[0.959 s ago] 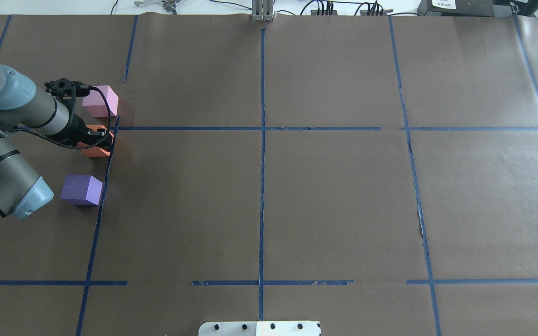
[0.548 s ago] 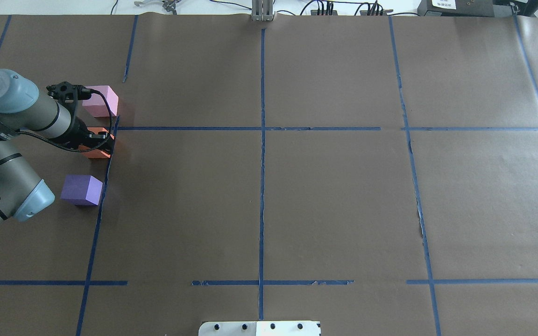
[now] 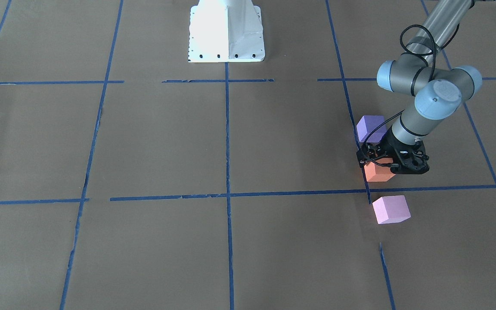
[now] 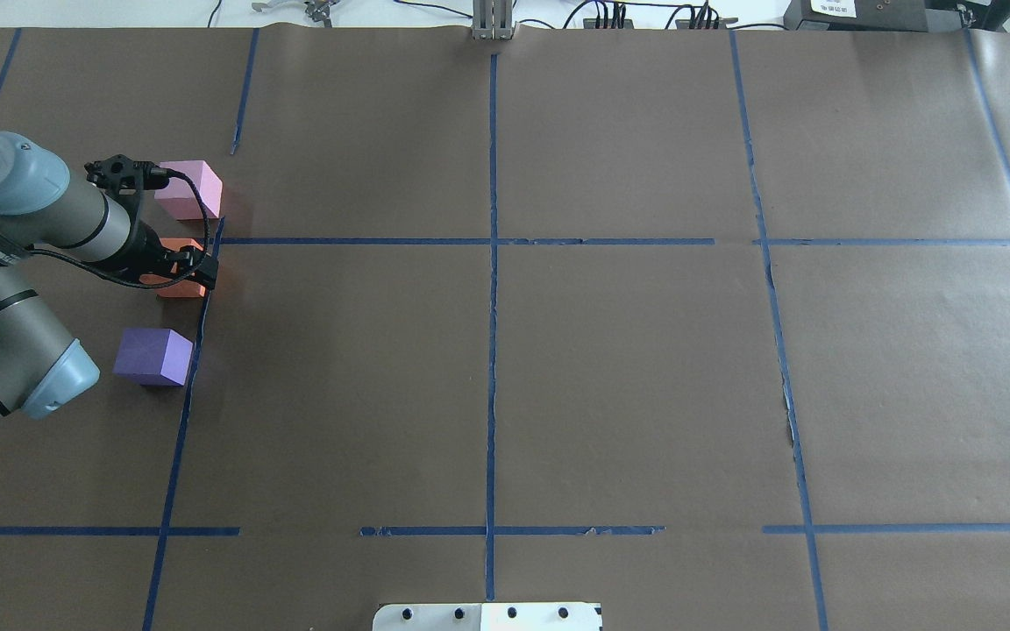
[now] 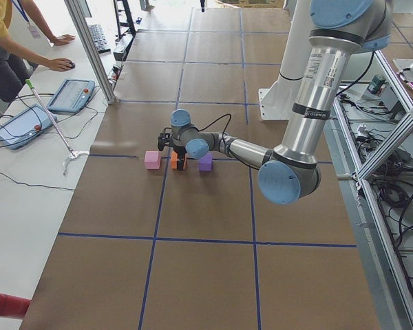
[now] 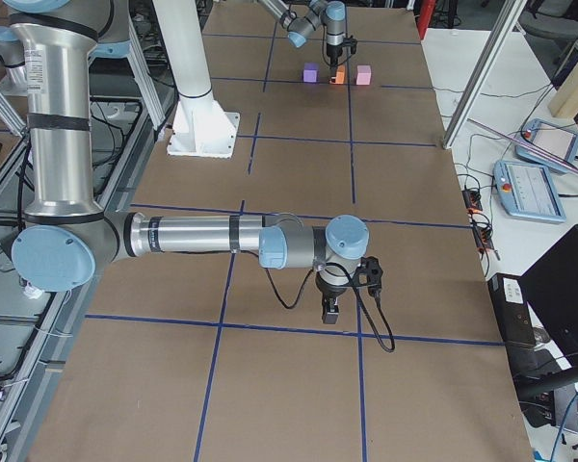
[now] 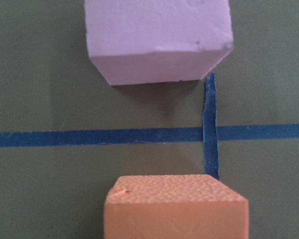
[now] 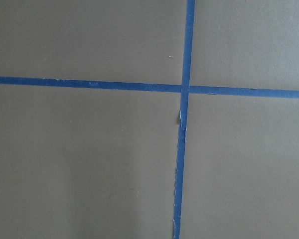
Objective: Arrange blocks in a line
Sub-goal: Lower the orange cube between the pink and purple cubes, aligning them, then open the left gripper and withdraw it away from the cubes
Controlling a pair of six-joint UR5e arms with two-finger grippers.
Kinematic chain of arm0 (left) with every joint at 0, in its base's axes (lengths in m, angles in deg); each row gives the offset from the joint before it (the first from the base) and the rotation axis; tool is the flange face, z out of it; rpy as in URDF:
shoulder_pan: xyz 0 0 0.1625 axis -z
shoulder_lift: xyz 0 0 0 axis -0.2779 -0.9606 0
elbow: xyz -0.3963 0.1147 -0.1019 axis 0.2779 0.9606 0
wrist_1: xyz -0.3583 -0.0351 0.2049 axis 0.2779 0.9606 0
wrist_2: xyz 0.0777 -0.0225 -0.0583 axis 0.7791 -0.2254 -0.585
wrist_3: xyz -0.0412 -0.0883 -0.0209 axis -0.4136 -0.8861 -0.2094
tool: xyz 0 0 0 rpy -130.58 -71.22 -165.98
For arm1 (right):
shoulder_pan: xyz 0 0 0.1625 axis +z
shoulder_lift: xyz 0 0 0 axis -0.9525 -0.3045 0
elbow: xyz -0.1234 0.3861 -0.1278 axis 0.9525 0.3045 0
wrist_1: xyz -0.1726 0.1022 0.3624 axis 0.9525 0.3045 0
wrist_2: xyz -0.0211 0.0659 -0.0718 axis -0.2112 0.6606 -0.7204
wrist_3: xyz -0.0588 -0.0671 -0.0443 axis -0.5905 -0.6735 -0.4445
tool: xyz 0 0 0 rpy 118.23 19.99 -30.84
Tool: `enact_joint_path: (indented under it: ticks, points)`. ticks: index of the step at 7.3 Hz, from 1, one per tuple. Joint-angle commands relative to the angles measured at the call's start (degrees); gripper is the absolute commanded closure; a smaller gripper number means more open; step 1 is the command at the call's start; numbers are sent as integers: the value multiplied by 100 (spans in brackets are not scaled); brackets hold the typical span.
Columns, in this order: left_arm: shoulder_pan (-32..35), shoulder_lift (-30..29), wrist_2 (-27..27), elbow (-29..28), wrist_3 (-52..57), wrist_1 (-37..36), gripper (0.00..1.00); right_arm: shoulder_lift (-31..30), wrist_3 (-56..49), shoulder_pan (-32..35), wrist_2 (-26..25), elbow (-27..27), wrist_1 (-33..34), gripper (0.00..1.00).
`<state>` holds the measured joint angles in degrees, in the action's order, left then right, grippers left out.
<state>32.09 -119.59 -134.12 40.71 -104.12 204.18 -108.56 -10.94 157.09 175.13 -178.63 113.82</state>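
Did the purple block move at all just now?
No. The purple block sits in the same spot as in the earlier overhead pictures, its right edge right beside the blue tape line.

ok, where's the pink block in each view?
Front-facing: pink block lower right.
Overhead: upper left.
Exterior left: centre, leftmost of the three.
Exterior right: near the top, rightmost of the three.
Left wrist: top centre.
Right wrist: not in it.
Shared landmark, all but right wrist: orange block next to it, middle of the row.
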Motion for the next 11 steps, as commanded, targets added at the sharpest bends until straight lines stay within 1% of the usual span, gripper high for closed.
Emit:
enact_joint_path:
  ticks: [1, 2, 3, 4, 6, 7, 8, 9, 10, 11]
  points:
    - [47, 120, 7, 380, 16, 0, 1, 0, -1, 0, 0, 0, -4, 0]
    - [116, 286, 7, 792, 34, -44, 1, 0, -1, 0, 0, 0, 5, 0]
    - [352, 488, 7, 1144, 217, -227, 0, 0, -1, 0, 0, 0, -3, 0]
    - [624, 525, -28, 1391, 706, -655, 0, 0, -1, 0, 0, 0, 5, 0]
    - [1492, 429, -63, 2049, 913, -1718, 0, 0, -1, 0, 0, 0, -4, 0]
    - [1601, 368, -72, 2201, 1331, -2054, 0, 0, -1, 0, 0, 0, -4, 0]
    - [1776, 419, -159, 2194, 2057, -2100, 1, 0, -1, 0, 0, 0, -4, 0]
    - [2518, 498, -970, 1828, 3213, -2092, 1, 0, -1, 0, 0, 0, -4, 0]
    - [3256, 508, -1691, 972, 4495, -2083, 1, 0, -1, 0, 0, 0, -4, 0]
    - [3620, 517, -1698, 563, 5082, -2101, 1, 0, -1, 0, 0, 0, -4, 0]
